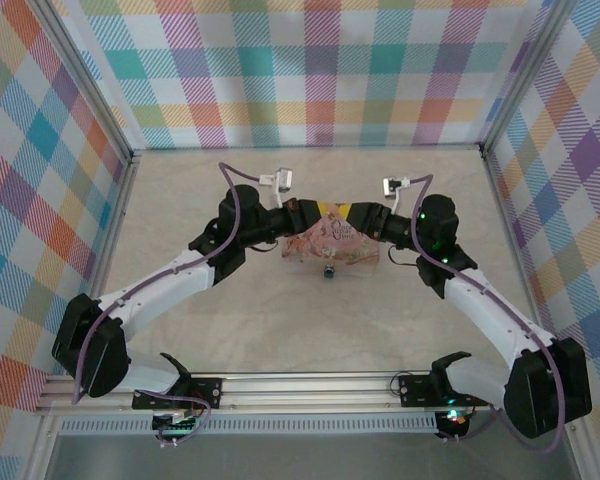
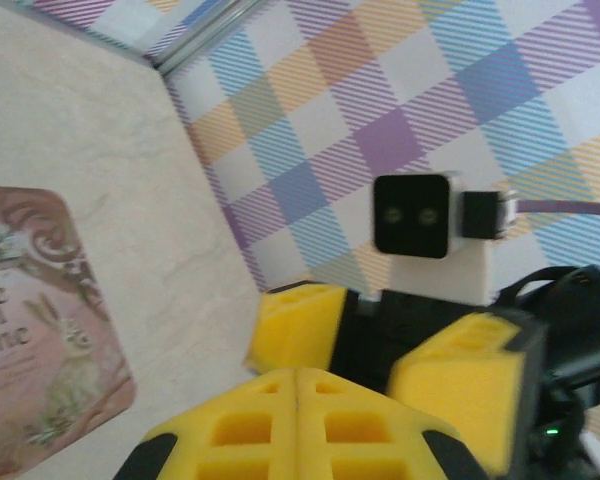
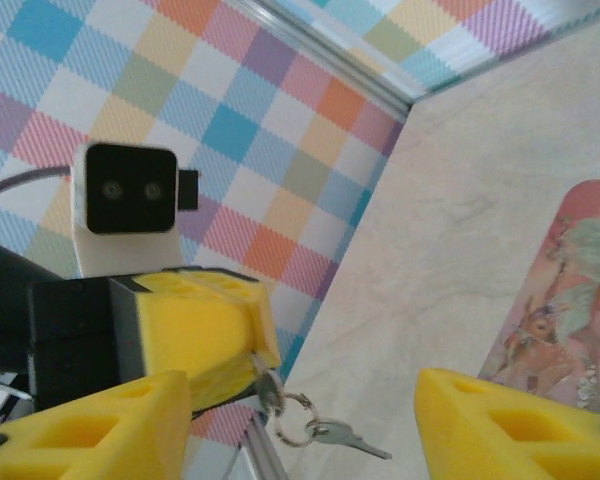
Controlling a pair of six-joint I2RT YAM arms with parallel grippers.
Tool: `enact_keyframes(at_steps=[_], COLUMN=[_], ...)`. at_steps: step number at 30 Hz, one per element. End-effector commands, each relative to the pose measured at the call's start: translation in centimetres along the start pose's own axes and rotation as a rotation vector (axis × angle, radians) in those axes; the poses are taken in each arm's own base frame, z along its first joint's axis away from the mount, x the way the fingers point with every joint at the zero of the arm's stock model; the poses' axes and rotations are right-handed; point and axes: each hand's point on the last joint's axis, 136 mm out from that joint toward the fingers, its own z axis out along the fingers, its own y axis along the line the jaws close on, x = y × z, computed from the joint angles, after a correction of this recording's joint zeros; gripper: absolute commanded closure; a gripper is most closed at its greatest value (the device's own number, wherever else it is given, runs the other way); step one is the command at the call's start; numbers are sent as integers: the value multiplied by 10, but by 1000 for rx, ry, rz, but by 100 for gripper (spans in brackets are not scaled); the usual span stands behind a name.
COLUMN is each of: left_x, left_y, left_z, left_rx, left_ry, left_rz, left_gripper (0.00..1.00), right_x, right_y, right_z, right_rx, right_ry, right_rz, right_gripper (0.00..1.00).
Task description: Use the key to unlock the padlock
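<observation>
Left jaws, shut on one key [image 3: 292, 420], dangle the other [image 3: 348, 436] before the wide-open right jaws; we judge a handover, padlock [image 1: 329, 271] at the tin's [image 1: 332, 243] near edge.

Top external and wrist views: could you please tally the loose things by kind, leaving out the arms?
pink tin: 1
padlock: 1
key: 2
Total: 4
</observation>
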Motion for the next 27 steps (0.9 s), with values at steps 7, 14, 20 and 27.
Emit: enact_keyframes(at_steps=[7, 14, 20, 27], left_x=[1, 0, -1, -1], left_y=[-25, -24, -25, -24], left_z=[1, 2, 1, 0], left_rx=[90, 91, 92, 85], left_ry=[-22, -37, -44, -54], left_rz=[13, 10, 10, 13], left_gripper=[100, 100, 100, 100], right_x=[-5, -2, 1, 5], right_y=[39, 38, 34, 33], right_z=[2, 3, 7, 8], right_rx=[-189, -180, -173, -168], right_ry=[-24, -16, -1, 12], right_rz=[-65, -50, -33, -29], right_gripper=[68, 72, 74, 80])
